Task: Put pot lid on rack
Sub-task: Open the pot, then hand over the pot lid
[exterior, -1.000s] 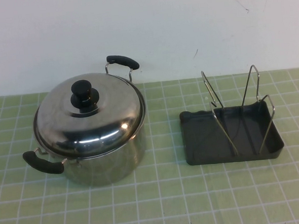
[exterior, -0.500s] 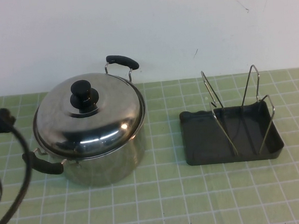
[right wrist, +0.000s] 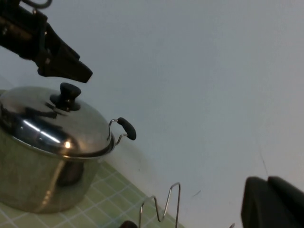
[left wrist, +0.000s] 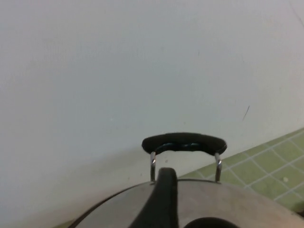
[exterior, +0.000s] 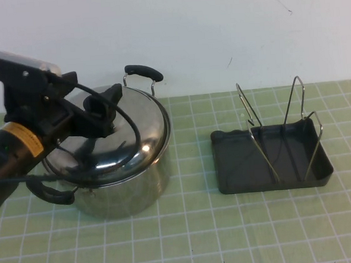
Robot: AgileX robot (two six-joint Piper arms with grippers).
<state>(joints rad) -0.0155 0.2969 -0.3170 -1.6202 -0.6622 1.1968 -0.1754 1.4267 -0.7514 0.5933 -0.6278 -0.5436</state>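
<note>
Overhead, the left gripper hovers fingers spread just above the pot lid's knob; the rack lies well right; the right gripper's fingers cannot be judged.

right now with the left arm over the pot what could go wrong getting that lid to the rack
The left gripper hovers above the pot lid, fingers open over its knob, but a closing grip could land off-centre and let the lid tilt or slip. A slipping lid might drag the pot. The rack is light with thin wire loops; a hard placement might shove or tip it. The right gripper is outside the overhead view.
</note>
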